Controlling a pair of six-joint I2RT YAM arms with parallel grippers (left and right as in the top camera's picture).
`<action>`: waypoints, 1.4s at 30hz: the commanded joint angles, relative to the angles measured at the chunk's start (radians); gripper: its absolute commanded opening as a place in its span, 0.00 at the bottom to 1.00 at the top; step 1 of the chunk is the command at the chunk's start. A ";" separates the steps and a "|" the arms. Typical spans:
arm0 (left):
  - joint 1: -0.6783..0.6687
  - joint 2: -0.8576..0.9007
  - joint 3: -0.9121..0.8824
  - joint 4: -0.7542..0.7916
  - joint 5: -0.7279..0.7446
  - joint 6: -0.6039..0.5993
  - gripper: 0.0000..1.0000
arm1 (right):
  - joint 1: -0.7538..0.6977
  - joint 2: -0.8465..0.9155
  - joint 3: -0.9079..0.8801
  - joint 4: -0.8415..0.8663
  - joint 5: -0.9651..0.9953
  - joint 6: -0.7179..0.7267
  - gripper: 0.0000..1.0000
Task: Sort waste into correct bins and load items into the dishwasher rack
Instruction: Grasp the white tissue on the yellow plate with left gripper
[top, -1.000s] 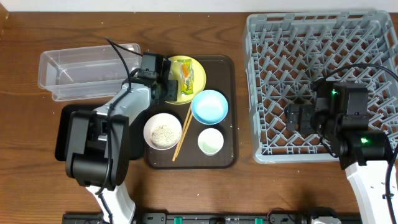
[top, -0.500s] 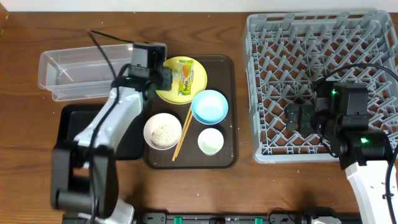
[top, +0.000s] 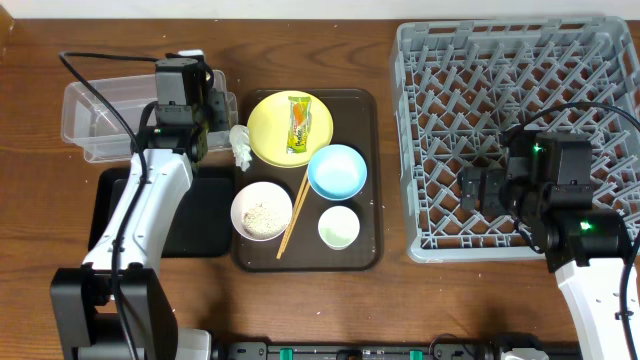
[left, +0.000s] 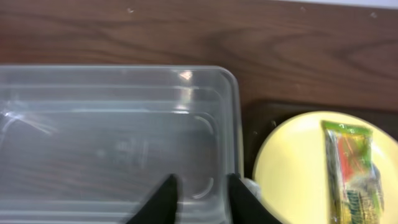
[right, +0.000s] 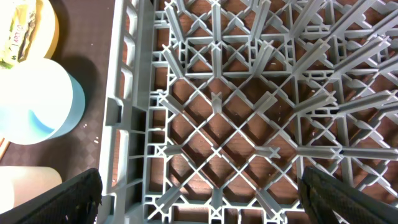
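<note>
My left gripper (top: 203, 140) (left: 200, 186) hovers over the right end of the clear tub (top: 110, 115) (left: 93, 124), fingers slightly apart with nothing between them. The crumpled white tissue (top: 240, 145) (left: 250, 186) sits just right of its right finger, at the tub's corner. The snack wrapper (top: 298, 123) (left: 351, 168) lies on the yellow plate (top: 270, 135). Rice (top: 262, 213) is in the white bowl. The blue bowl (top: 336, 171), pale cup (top: 339, 227) and chopsticks (top: 293, 215) sit nearby. My right gripper (top: 485, 188) (right: 211, 199) is open and empty over the grey rack (top: 500, 60).
The dishes stand on a dark brown serving tray (top: 368, 150). The shallow black tray (top: 205, 225) lies in front of the tub, under my left arm. The rack's left wall (right: 124, 124) stands between my right gripper and the blue bowl (right: 37, 99).
My left gripper moved left from over the yellow plate to the tub's right end. The tissue has come into view. The right arm has not moved.
</note>
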 joint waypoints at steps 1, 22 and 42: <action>-0.011 0.000 0.014 -0.032 0.141 -0.019 0.43 | 0.006 -0.006 0.022 -0.001 -0.004 0.009 0.99; -0.143 0.130 -0.033 -0.202 -0.002 -0.079 0.56 | 0.006 -0.006 0.022 -0.001 -0.005 0.010 0.99; -0.143 0.220 -0.034 -0.160 -0.076 -0.079 0.31 | 0.006 -0.006 0.022 -0.001 -0.005 0.010 0.99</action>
